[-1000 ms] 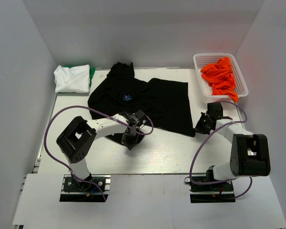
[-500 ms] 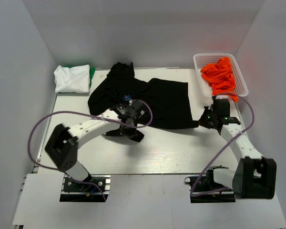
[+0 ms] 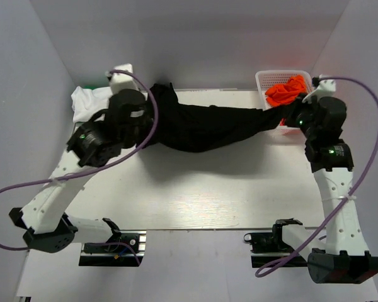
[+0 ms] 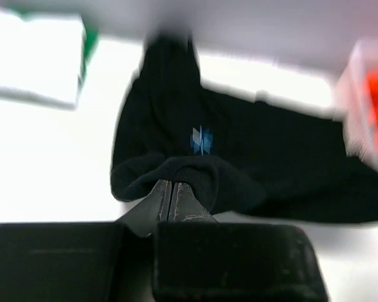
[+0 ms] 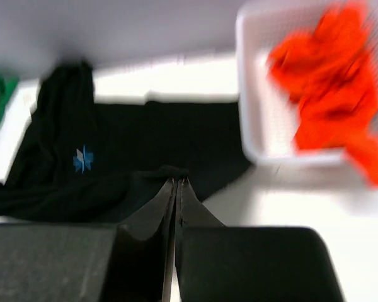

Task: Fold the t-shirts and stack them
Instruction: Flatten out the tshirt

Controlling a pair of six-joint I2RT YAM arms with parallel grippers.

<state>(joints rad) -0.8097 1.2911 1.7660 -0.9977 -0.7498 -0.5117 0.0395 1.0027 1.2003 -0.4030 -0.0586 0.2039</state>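
**Now: black t-shirt [image 3: 208,129] strung between left gripper [image 4: 171,189] and right gripper [image 5: 176,189], both clamped**

Nearest, at 6 o'clock in the overhead view, the two arm bases are seen bolted side by side. A bare stretch of pale table [image 3: 195,195] is spread just beyond them. From there the left arm is reached up toward 10 o'clock and the right arm toward 2 o'clock.

In the left wrist view, the fingers are seen pressed together on a bunched fold of the black t-shirt. A small pale-blue label [image 4: 201,139] is shown on the cloth just beyond the fingertips. The right gripper's fingers are likewise closed tight, with an edge of the same garment pinched at their tips (both wrist views are blurred, so finer detail cannot be made out).

Seen from above, the black t-shirt is drawn into a long band across the far half of the table, from about 10 o'clock to 2 o'clock. It is slack in the middle, and one end is bunched up at 11 o'clock. Whether the sagging middle is touching the table cannot be told.

Farthest off, a folded white t-shirt [image 3: 83,100] is laid at the 10 o'clock corner, with a green t-shirt [image 4: 88,43] showing at its edge. At 1 o'clock a white basket [image 3: 268,77] is set, and crumpled orange t-shirts [image 3: 282,93] are heaped inside it, just beside the right gripper.
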